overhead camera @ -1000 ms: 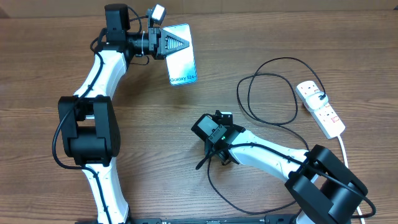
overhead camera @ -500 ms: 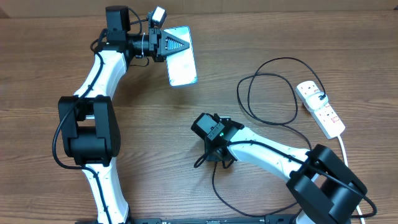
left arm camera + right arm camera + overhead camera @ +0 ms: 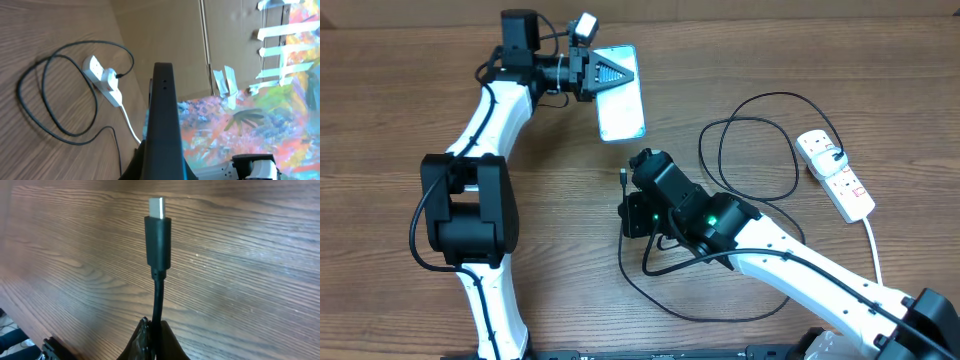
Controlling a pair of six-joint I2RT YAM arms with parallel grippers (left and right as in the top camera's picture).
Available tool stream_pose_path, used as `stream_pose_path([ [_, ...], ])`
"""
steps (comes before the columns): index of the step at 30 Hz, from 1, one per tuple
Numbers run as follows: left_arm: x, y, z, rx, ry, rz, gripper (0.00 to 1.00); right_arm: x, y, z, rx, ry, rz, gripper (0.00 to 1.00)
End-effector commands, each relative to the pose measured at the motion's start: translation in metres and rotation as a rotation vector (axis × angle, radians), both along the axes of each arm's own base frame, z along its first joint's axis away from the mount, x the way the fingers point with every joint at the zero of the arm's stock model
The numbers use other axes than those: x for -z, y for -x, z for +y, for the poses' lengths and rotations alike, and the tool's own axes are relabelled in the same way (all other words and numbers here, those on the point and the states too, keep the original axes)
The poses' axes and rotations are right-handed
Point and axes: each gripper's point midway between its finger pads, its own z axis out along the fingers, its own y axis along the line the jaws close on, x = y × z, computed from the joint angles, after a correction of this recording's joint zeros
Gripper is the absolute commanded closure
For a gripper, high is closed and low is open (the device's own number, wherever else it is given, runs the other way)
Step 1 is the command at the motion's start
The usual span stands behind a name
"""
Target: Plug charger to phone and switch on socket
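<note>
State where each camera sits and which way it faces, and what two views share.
Overhead: above the table, looking straight down; left arm and right arm show, the left gripper holding the phone, plus cable and power strip.
Left wrist: on the left arm, looking along the phone's dark edge toward the power strip; its own gripper hardly shows.
Right wrist: on the right arm, looking past the right gripper, shut on the cable, at the plug tip.
Shared: overhead and left wrist both show power strip and cable loops.

1 phone (image 3: pixel 622 110), 1 charger cable (image 3: pixel 158 240), 1 pwr strip (image 3: pixel 835 175), 2 robot arms (image 3: pixel 495 110) (image 3: pixel 790 262)
</note>
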Motion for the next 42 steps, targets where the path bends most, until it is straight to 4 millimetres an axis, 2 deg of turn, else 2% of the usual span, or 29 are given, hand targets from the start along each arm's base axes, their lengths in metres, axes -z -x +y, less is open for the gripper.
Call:
stream_pose_path([
  [1,-0.014,0.008,-0.005,0.043,0.026,-0.009,0.96,-0.009,-0.005,0.003,-0.038,-0.013,-0.040,0.96],
  [6,-0.014,0.008,-0.005,0.043,0.027,-0.029,0.96,-0.012,-0.023,-0.010,0.005,-0.041,-0.031,0.96],
  [12,-0.014,0.008,-0.005,0.043,0.028,-0.036,0.96,-0.029,-0.028,0.001,-0.047,-0.174,-0.012,0.96],
  [15,-0.014,0.008,-0.005,0.043,0.028,-0.040,0.96,-0.037,-0.027,0.007,-0.077,-0.220,-0.014,0.96],
  [25,-0.014,0.008,-0.004,0.042,0.028,-0.040,0.96,-0.040,-0.017,0.011,-0.125,-0.265,0.032,0.96],
  [33,-0.014,0.008,-0.004,0.042,0.028,-0.041,0.96,-0.037,-0.029,-0.008,-0.107,-0.315,0.088,0.96],
  [37,-0.015,0.008,-0.004,0.042,0.029,-0.048,0.96,-0.042,-0.023,-0.006,-0.186,-0.387,0.092,0.96],
  [42,-0.015,0.007,-0.004,0.042,0.029,-0.054,0.96,-0.038,-0.018,-0.006,-0.204,-0.401,0.117,0.96],
])
